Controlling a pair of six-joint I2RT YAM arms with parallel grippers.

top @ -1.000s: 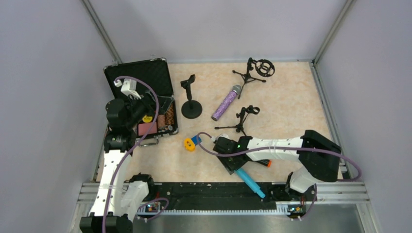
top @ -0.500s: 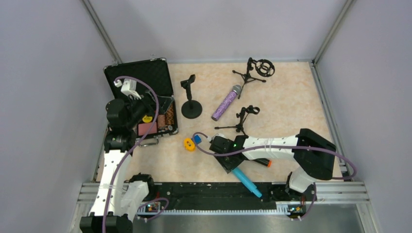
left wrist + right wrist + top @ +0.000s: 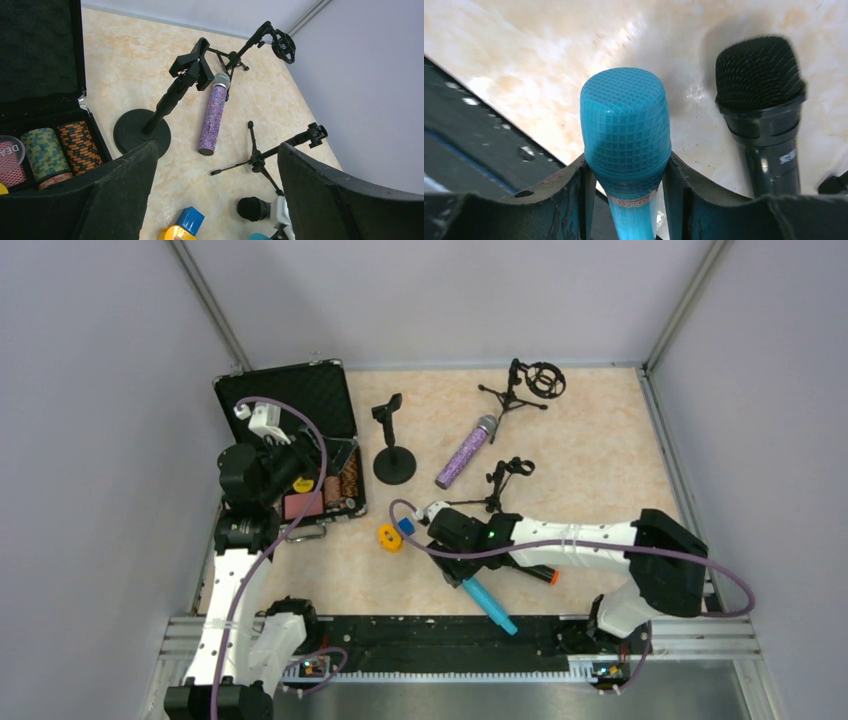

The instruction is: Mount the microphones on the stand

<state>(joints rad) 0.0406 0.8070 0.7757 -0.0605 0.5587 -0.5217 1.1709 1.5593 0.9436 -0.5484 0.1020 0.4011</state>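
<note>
My right gripper (image 3: 462,575) is shut on the light-blue microphone (image 3: 489,606), near its head; its tail points toward the near rail. In the right wrist view the blue grille (image 3: 626,127) sits between my fingers (image 3: 574,200). The black microphone with an orange end (image 3: 541,575) lies on the table under the right arm; its black head (image 3: 759,75) shows beside the blue one. The glittery purple microphone (image 3: 465,452) lies in mid-table and shows in the left wrist view (image 3: 213,117). The round-base stand (image 3: 393,456) is upright. My left gripper (image 3: 293,466) is open and empty above the case.
An open black case (image 3: 300,400) with poker chips sits at the left. A tripod with a shock mount (image 3: 522,388) stands at the back, and a small tripod stand (image 3: 497,490) stands mid-table. A small orange-and-blue object (image 3: 393,534) lies left of the right gripper. A black rail (image 3: 400,632) runs along the near edge.
My right gripper has moved left and slightly farther from the near edge, carrying the light-blue microphone with it. The left arm has not moved.
</note>
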